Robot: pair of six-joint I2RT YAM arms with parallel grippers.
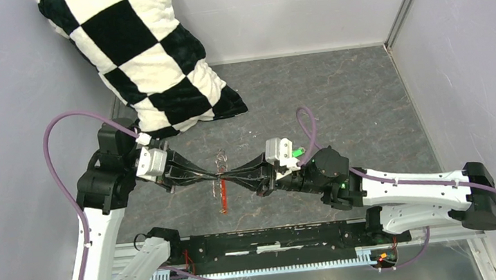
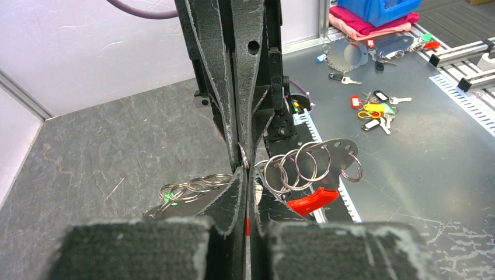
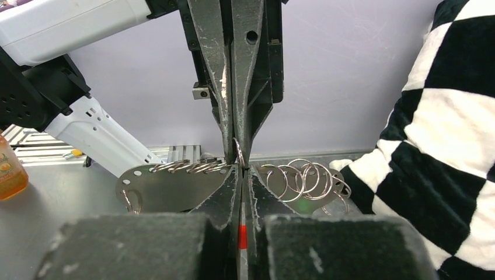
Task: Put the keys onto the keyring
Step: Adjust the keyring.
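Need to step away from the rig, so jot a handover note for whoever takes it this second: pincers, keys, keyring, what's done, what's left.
Left pincer: shut on a ring of the keyring.
Right pincer: shut on the same keyring from the opposite side, tip to tip with the left.
Keyring: held between them, plate and rings spread to either side, red tag dangling below.
Keys: whether they are threaded cannot be told.
Done: both arms grip the keyring. Left: check whether the keys are threaded, and thread any that are not.
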